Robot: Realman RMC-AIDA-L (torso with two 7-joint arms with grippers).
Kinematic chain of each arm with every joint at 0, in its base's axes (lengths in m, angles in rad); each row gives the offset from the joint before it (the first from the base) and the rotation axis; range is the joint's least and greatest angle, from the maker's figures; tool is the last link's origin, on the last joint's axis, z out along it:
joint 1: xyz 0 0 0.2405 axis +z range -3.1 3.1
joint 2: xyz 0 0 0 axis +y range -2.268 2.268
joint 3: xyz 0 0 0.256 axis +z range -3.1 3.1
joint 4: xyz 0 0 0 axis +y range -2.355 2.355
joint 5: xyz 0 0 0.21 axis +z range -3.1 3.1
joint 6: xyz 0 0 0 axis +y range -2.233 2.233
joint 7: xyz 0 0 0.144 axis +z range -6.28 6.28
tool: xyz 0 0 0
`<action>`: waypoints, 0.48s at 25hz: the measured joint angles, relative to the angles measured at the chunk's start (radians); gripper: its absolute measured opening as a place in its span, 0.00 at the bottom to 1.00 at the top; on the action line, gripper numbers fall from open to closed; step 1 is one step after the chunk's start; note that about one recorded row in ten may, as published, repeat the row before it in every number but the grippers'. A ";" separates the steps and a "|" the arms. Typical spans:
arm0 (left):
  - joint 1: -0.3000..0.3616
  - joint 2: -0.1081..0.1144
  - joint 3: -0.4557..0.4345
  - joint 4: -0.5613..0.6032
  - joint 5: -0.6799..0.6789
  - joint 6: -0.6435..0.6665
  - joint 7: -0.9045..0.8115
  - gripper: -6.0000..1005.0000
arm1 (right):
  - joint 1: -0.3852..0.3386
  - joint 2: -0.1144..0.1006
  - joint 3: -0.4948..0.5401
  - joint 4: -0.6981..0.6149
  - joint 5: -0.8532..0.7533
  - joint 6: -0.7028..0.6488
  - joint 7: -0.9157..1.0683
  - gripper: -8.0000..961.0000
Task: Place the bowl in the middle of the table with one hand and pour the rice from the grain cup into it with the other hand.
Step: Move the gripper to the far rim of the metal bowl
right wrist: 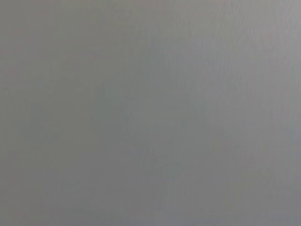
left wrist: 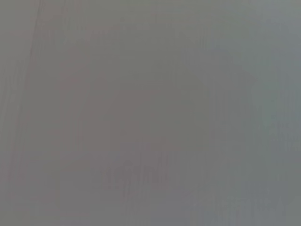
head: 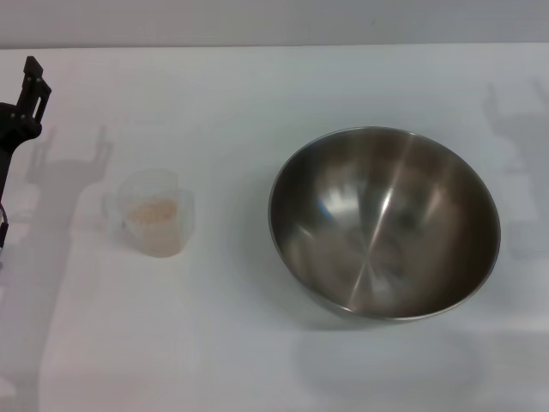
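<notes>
Table [head: 257, 94]: white, flat, fills the head view; far edge runs along the top of that view. Plenty of bare surface around both objects, especially between them and toward the near side.

Bowl [head: 384, 221]: steel, big, sits upright right of centre and holds nothing. Judged rigid and moderately heavy for its size, with a smooth, slippery wall. The thin rim is the only sensible place to pinch, most likely the right-hand rim, nearest the right arm. It should slide easily on this surface, so a short shift left toward the middle looks feasible without lifting high. Room on its left is open until the cup.

Cup [head: 153, 211]: clear plastic, small, upright, left of centre, well apart from the bowl. Judged light, thin-walled, and likely to flex or tip if squeezed hard or nudged. The handle's position is hard to make out here; grasping across the body is probably the safer option.

Rice [head: 153, 209]: pale grains inside the cup, partly filling it. Loose, so any tilt before reaching the bowl risks spilling.

Left gripper [head: 30, 86]: at the far left edge, raised, clear of the cup, holding nothing; its fingers are open wide. Right gripper: not in the head view. Both wrist views show only blank grey surface.
</notes>
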 joint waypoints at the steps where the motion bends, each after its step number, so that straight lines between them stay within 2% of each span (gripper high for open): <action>1: 0.001 0.000 0.000 0.000 0.000 0.000 0.000 0.74 | -0.002 0.000 0.000 -0.026 -0.001 0.035 -0.001 0.76; 3: 0.008 0.000 0.000 -0.002 0.000 0.003 -0.001 0.74 | -0.011 0.000 -0.001 -0.085 -0.001 0.102 -0.003 0.76; 4: 0.011 0.000 0.001 -0.003 0.000 0.005 -0.001 0.74 | -0.031 0.000 0.000 -0.172 -0.002 0.201 -0.011 0.76; 5: 0.016 0.000 0.001 -0.004 0.000 0.007 -0.001 0.74 | -0.031 0.000 0.000 -0.172 -0.002 0.201 -0.011 0.76; 9: 0.030 0.000 0.001 -0.005 0.002 0.013 -0.002 0.74 | -0.104 -0.003 0.011 -0.421 -0.008 0.475 -0.073 0.76; 12: 0.036 0.000 0.001 -0.005 0.001 0.017 -0.002 0.74 | -0.173 0.002 0.037 -0.645 -0.041 0.756 -0.132 0.76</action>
